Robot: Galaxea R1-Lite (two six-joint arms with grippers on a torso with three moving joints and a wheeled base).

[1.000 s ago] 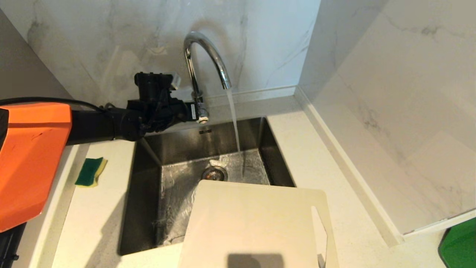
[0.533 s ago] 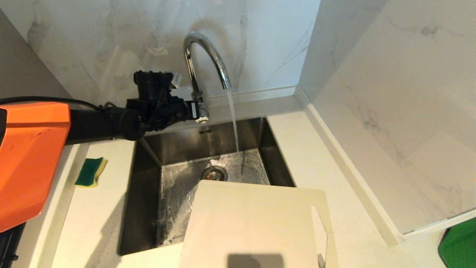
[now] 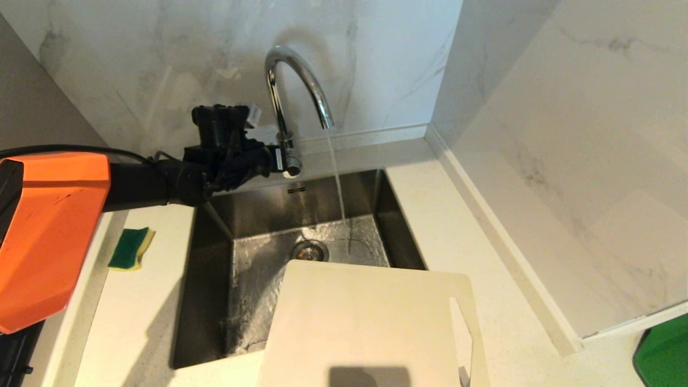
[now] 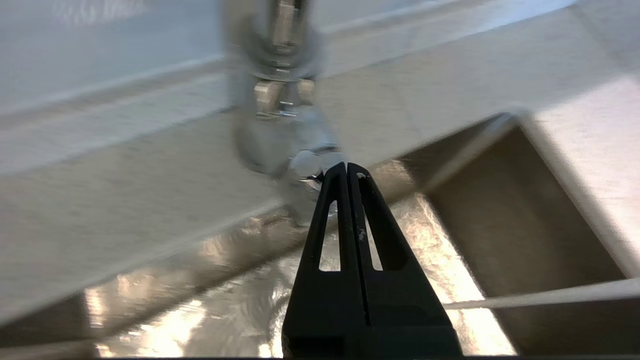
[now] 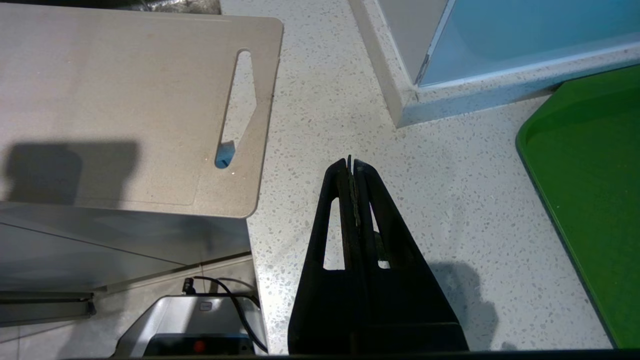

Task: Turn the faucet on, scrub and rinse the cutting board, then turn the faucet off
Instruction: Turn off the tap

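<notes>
The chrome gooseneck faucet (image 3: 293, 75) stands behind the sink, and a thin stream of water (image 3: 337, 188) falls from its spout. My left gripper (image 3: 286, 164) is shut and empty. Its tips sit against the shiny lever end at the base of the faucet (image 4: 280, 75), as the left wrist view shows around the left gripper (image 4: 347, 167). The cream cutting board (image 3: 365, 322) lies flat over the sink's front edge and the counter, slot to the right. My right gripper (image 5: 350, 162) is shut and hovers over the counter beside the cutting board (image 5: 125, 100).
A steel sink (image 3: 215, 269) has a wet floor and a drain (image 3: 310, 250). A green-and-yellow sponge (image 3: 130, 247) lies on the counter left of the sink. A green tray (image 3: 664, 355) sits at the far right. Marble walls close in behind and to the right.
The water stream has thinned from a full flow to a narrow one. My left arm has shifted slightly at the faucet's base, with the tips still at the lever.
</notes>
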